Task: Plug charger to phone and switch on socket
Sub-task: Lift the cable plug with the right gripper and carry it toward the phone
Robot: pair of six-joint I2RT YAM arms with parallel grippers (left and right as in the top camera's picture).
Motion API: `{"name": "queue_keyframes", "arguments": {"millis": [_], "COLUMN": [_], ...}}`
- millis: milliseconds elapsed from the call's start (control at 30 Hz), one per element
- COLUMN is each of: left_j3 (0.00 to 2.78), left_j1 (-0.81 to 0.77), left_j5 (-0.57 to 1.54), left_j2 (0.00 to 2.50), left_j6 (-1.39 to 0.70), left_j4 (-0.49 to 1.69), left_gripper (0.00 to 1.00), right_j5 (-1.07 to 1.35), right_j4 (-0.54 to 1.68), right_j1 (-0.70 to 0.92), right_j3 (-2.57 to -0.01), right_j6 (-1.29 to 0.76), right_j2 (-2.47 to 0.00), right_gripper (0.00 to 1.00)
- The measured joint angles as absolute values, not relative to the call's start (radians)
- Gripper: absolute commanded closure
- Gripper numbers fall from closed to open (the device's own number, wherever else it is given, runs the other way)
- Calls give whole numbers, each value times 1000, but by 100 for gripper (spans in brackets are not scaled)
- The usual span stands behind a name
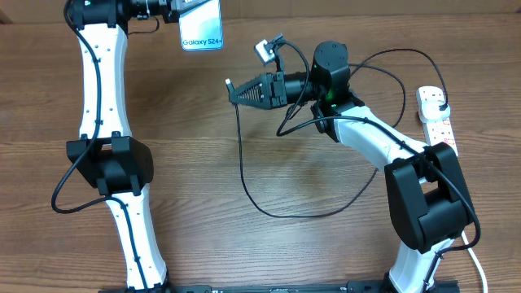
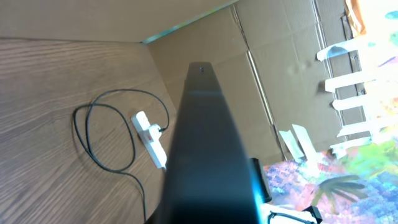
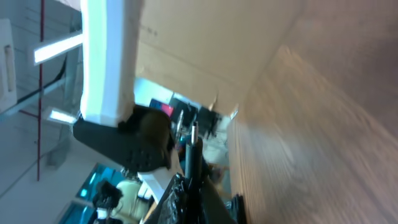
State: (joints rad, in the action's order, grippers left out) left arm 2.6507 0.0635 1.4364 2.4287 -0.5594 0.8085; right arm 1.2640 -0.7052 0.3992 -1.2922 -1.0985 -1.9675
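My left gripper (image 1: 173,10) is shut on the phone (image 1: 202,24) and holds it raised at the table's far left, its lit blue screen reading "Galaxy S24+". In the left wrist view the phone's dark body (image 2: 205,155) fills the middle. My right gripper (image 1: 231,88) is shut on the charger's connector end (image 3: 194,137), with the tip pointing to the back, toward the phone and a gap between them. The black charger cable (image 1: 281,213) hangs from it, loops over the table and runs to its plug in the white socket (image 1: 437,120) at the right edge.
The socket (image 2: 150,138) and the cable loops (image 2: 102,134) also show in the left wrist view, with cardboard boxes beyond the table. The white cord of the socket (image 1: 476,264) trails toward the front right. The left arm (image 3: 109,62) shows in the right wrist view.
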Motion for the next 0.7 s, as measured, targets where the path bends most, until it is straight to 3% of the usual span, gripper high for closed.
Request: {"name": "queue_keyframes", "arguments": {"millis": [300,500,700], "left_j3": [2651,2651,2651], "left_j1": [38,26,16], "left_j5": [1413,1374,1356], "left_j2": [2429,2429,2429], "left_j6": [-801,-1000,-1139], "left_j4": [531,332,313], "left_gripper": [96,96,96], "right_j5": [1134,1084,1042], "right_j4": [-1027,-1040,-1084], "right_j1": [399,399,399], "right_j3": [-1293,-1293,-1293], "right_j6": [-1296,-1366,-1393], "right_j2": [-1969,-1969,-1971], "right_gripper": [96,96,96]}}
